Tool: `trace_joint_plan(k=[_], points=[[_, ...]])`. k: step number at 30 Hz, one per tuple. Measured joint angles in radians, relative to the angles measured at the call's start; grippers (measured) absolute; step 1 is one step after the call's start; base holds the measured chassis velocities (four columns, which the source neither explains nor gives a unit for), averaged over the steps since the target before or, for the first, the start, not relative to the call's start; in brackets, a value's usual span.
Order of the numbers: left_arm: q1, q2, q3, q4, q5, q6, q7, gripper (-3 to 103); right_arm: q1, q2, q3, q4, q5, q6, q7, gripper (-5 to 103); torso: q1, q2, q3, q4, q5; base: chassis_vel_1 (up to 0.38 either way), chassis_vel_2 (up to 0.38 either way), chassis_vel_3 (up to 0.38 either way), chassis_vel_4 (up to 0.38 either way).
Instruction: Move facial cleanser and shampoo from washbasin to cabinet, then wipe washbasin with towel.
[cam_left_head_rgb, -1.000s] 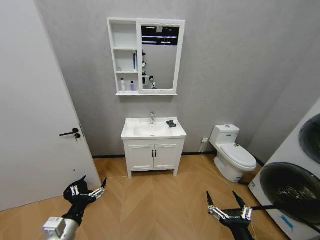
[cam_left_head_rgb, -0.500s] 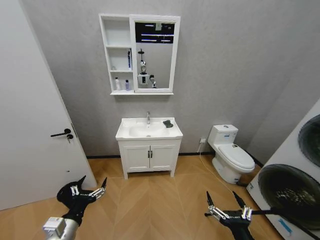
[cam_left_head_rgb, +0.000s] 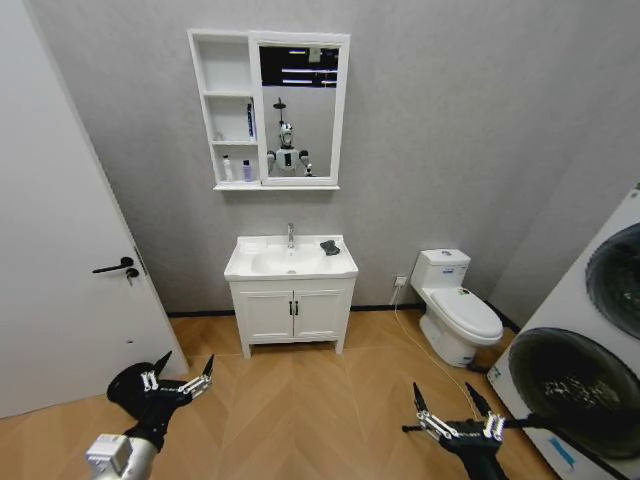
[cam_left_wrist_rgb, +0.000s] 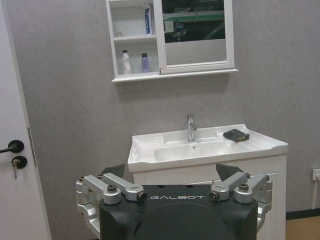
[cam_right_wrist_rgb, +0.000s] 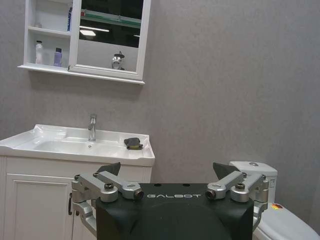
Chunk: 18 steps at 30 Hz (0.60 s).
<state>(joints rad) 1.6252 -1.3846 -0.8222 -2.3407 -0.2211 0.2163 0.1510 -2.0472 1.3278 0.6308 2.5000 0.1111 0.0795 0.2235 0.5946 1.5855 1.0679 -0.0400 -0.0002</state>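
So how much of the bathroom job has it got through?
The bottles already stand in the cabinet, so moving them looks done. Nothing is in hand: the left pincer and right pincer hang open, low over the floor, well short of the washbasin. The towel lies on the basin top right of the tap, so wiping is left.

The right tool (cam_right_wrist_rgb: 170, 172), spread wide, faces the washbasin (cam_right_wrist_rgb: 75, 147) where the towel (cam_right_wrist_rgb: 133, 143) lies
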Motion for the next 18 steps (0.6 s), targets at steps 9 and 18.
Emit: trace_joint_plan(k=[9,18], points=[[0.000,0.000,0.000,0.000,0.000,0.000,0.000,100,0.000,0.000,0.000,0.000,0.000,0.000,0.000,100,0.000,0.000,0.000,0.0000,0.0003,0.000,0.000,0.000,0.000],[0.000,0.000,0.000,0.000,0.000,0.000,0.000,100,0.000,0.000,0.000,0.000,0.000,0.000,0.000,100,0.000,0.000,0.000,0.0000,0.0002,0.000,0.000,0.000,0.000]])
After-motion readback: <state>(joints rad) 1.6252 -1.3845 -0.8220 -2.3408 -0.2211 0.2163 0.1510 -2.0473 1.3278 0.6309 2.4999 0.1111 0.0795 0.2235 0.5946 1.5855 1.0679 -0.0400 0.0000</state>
